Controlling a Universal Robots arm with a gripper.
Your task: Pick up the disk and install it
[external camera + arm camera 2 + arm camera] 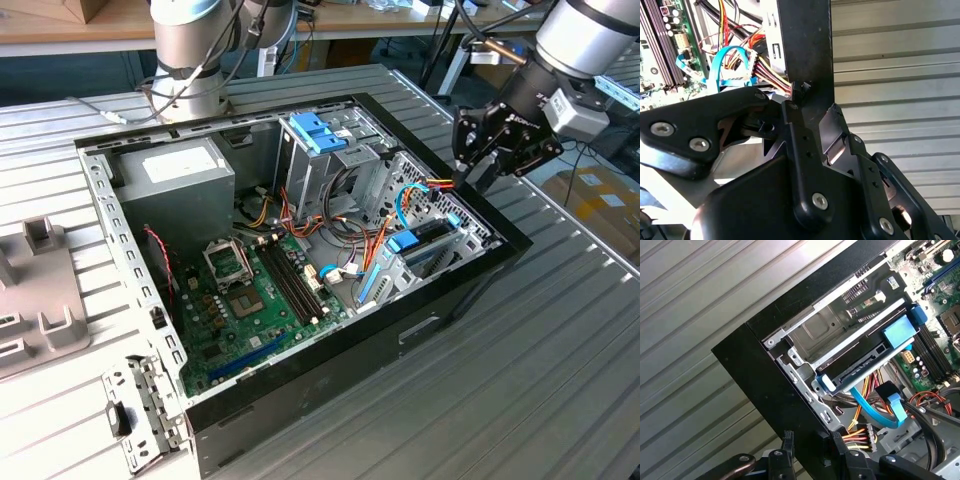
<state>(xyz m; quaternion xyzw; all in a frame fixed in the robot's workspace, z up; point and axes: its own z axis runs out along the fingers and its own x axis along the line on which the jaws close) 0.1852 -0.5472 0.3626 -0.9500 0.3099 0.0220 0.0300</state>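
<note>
Disk (425, 243) sits inside the open computer case (440, 325) in the exterior view, slotted in the drive cage by the wall on the exterior view's right, its blue tab (402, 241) facing the motherboard (262, 300). The gripper (470, 175) hangs over the rim of that same wall, a little past the disk.

In the second wrist view the gripper (812, 107) has its fingers (790, 112) parted, both over the top of the case's black wall (805, 50); a bundle of coloured wires (765, 75) lies just beyond.

In the first wrist view the disk (860, 347) lies flat in its metal bay, blue tab (899, 330) at the inner end, a blue cable (872, 410) below. The gripper (812, 447) hovers over the wall's rim, holding nothing.
</note>
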